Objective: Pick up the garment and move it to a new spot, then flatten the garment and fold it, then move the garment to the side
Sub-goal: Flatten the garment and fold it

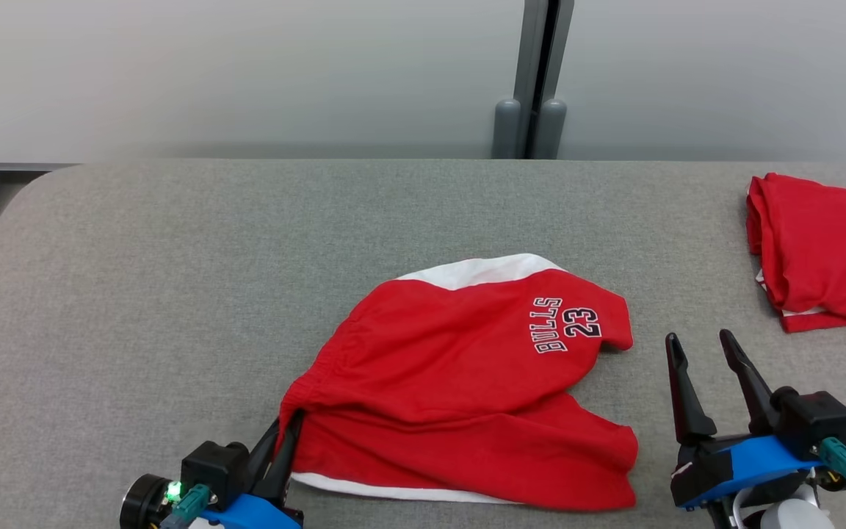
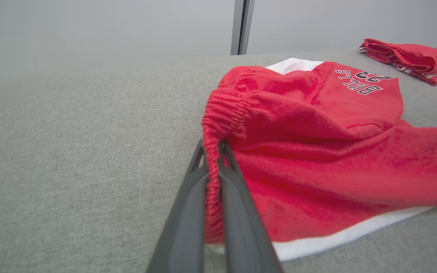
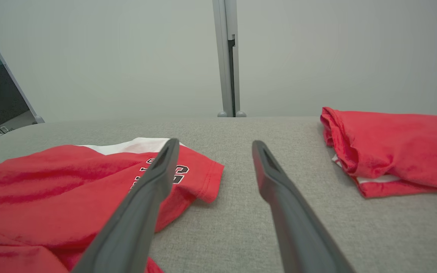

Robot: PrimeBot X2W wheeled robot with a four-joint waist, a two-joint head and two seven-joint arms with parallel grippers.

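The garment [image 1: 460, 375] is a pair of red shorts with white trim and "BULLS 23" lettering, lying crumpled near the front middle of the grey table. My left gripper [image 1: 285, 433] is shut on the elastic waistband at the garment's left corner; in the left wrist view the gathered waistband [image 2: 218, 125] is pinched between the two dark fingers [image 2: 188, 212]. My right gripper [image 1: 700, 345] stands open to the right of the garment, well above the table, with nothing between its fingers [image 3: 279, 189]. The garment's [image 3: 51, 178] right hem lies beside the right gripper's left finger.
A second red garment [image 1: 823, 250], folded, lies at the table's far right edge. The grey padded table [image 1: 247, 242] has a rounded far left corner. A grey wall with a vertical post [image 1: 537, 81] stands behind it.
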